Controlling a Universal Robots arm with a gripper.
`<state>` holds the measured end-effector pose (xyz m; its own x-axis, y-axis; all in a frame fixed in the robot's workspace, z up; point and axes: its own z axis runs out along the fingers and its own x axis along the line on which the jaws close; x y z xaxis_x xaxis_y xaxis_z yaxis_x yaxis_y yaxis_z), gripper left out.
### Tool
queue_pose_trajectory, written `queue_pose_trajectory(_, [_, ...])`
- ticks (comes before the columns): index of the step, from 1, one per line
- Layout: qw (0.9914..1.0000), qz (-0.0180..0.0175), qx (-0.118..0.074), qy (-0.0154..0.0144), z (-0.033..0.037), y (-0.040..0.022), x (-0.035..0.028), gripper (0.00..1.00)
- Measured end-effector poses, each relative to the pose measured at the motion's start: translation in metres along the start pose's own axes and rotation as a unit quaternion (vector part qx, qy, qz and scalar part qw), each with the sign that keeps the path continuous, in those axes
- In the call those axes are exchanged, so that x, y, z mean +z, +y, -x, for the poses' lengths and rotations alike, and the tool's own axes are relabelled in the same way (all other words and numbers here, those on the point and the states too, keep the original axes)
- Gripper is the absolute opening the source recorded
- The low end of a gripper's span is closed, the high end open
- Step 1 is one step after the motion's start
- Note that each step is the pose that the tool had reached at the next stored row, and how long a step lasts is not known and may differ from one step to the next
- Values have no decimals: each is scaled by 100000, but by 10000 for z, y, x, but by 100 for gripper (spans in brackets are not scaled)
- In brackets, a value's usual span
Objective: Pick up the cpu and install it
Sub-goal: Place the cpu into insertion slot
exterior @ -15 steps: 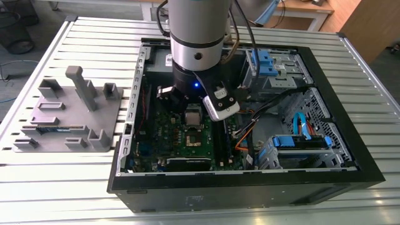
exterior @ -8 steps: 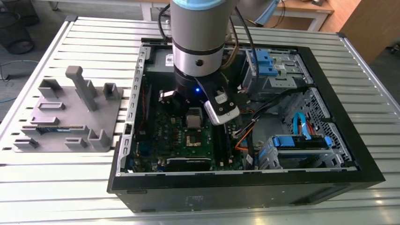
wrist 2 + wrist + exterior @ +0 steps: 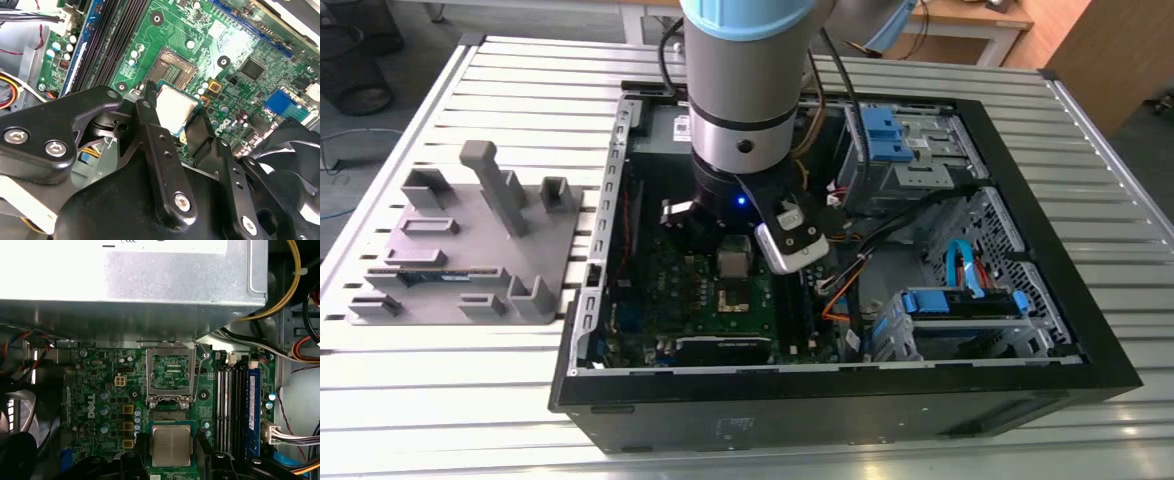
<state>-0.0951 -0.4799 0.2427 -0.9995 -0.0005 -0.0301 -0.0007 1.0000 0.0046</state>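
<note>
One cpu (image 3: 171,445) in gripper (image 3: 175,112), jaws clamped on its two opposite edges, fingers (image 3: 151,122) black. Silvery top visible in both wrist views. Cpu sits over green motherboard (image 3: 95,390), just beside open socket (image 3: 168,415); socket frame (image 3: 170,371) swung open. Contact between cpu and board: cannot tell. Exterior view: arm (image 3: 740,90) reaches down into open computer case (image 3: 854,410). Grey fixture tray (image 3: 467,250) on slatted table (image 3: 454,400), exterior view's left, beside case.

The cpu (image 3: 171,445) is silvery, the motherboard (image 3: 87,371) green, the case (image 3: 854,412) black, the slatted table (image 3: 454,400) pale grey.
</note>
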Motion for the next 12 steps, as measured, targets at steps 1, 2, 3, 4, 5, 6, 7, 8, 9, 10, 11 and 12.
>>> queue_pose_trajectory(1, [100000,-3,-5,1,2,0,12,47])
queue_pose_trajectory(2, [100000,-9,-4,0,4,0,23,47])
queue_pose_trajectory(3, [100000,-17,-2,1,5,0,33,47])
queue_pose_trajectory(4, [100000,-20,3,0,5,0,45,47])
queue_pose_trajectory(5, [100000,-22,2,0,6,0,56,47])
queue_pose_trajectory(6, [100000,-22,-2,-2,7,0,68,47])
queue_pose_trajectory(7, [100000,-29,-4,-2,8,-1,79,47])
queue_pose_trajectory(8, [100000,-40,1,0,8,-1,90,47])
queue_pose_trajectory(9, [100000,-46,1,1,8,-1,101,47])
queue_pose_trajectory(10, [100000,-47,-1,0,9,-1,111,47])
queue_pose_trajectory(11, [100000,-54,-6,0,12,-2,118,47])
queue_pose_trajectory(12, [100000,-84,-14,2,17,-2,122,47])
